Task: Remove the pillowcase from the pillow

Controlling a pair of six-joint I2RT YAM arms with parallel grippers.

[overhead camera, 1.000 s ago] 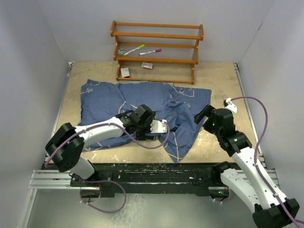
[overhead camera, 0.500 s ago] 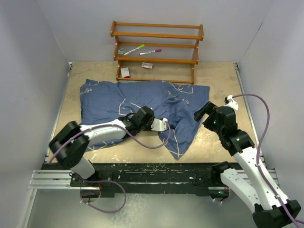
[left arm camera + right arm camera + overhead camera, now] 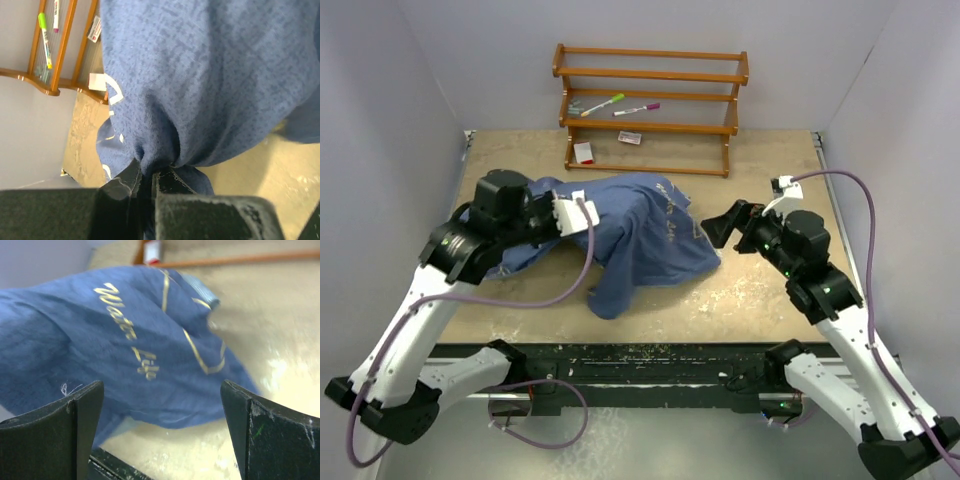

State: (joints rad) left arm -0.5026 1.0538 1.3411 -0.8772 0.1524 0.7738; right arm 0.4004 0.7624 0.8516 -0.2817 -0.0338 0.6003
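The navy pillowcase [image 3: 640, 235] with cream lines and script hangs bunched in a raised drape over the middle of the table [image 3: 770, 170], its lower corner trailing toward the near edge. My left gripper [image 3: 588, 220] is up at the cloth's left side. In the left wrist view the left gripper [image 3: 148, 176] is shut on a pinched fold of the pillowcase [image 3: 200, 90]. My right gripper [image 3: 714, 228] stands open just right of the cloth; its wrist view has the pillowcase [image 3: 100, 340] ahead of the gripper [image 3: 160, 390], not between the fingers. The pillow is hidden.
A wooden shelf rack [image 3: 650, 110] stands at the back with a green marker [image 3: 605, 103], a pink marker [image 3: 638, 108] and small cards [image 3: 583, 152]. White walls close in the left, right and back. A black rail [image 3: 640, 365] runs along the near edge.
My left gripper has shut on the pillowcase and swung up and back to the left, lifting the flat cloth into a bunched drape. The right gripper has moved left toward the cloth, staying open.
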